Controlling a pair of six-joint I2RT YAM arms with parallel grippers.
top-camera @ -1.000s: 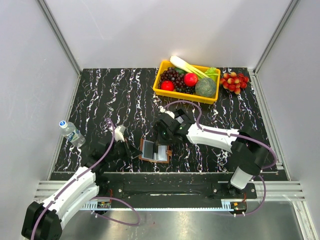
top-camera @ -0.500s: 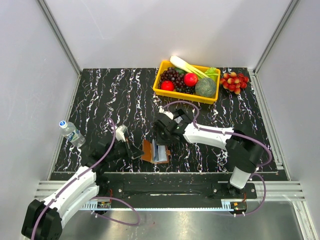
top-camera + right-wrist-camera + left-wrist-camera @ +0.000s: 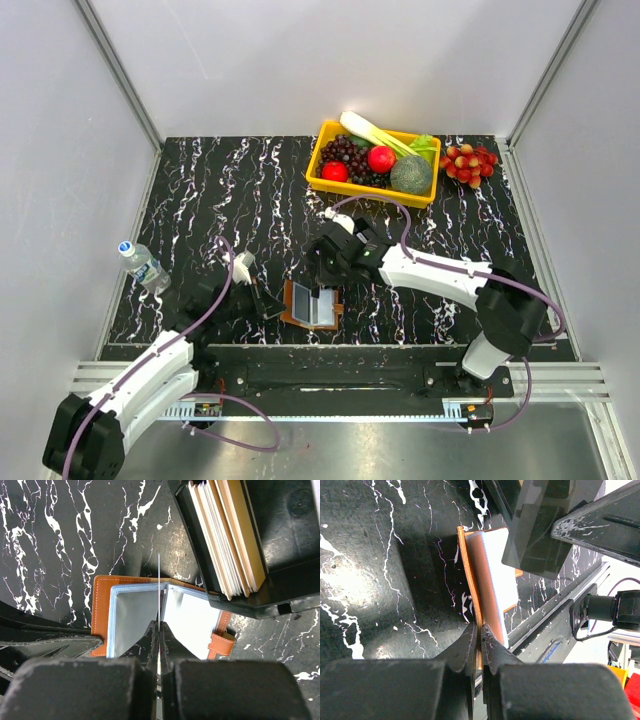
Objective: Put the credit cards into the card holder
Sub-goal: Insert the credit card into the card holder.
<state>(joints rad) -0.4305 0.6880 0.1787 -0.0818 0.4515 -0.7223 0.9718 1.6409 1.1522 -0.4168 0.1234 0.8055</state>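
The card holder (image 3: 312, 305) lies open near the front edge, brown outside with pale sleeves inside (image 3: 132, 612). My left gripper (image 3: 268, 303) is shut on its left brown cover (image 3: 476, 587), with the jaws pinching the edge (image 3: 480, 630). My right gripper (image 3: 325, 272) is shut on one credit card (image 3: 159, 580), seen edge-on as a thin line. It stands upright over the holder's middle fold. Several more credit cards (image 3: 225, 535) stand in a small black box (image 3: 290, 555) just beyond the holder. The right arm mostly hides that box in the top view.
A yellow bin (image 3: 360, 192) of fruit and vegetables stands at the back. A bunch of red grapes (image 3: 470, 160) lies to its right. A water bottle (image 3: 143, 265) lies at the left edge. The table's metal front rail (image 3: 560, 605) runs close in front of the holder.
Half a second ago the holder's left cover was lifted and part folded; now it lies open wider. My right gripper has shifted slightly, still holding the card over the holder.
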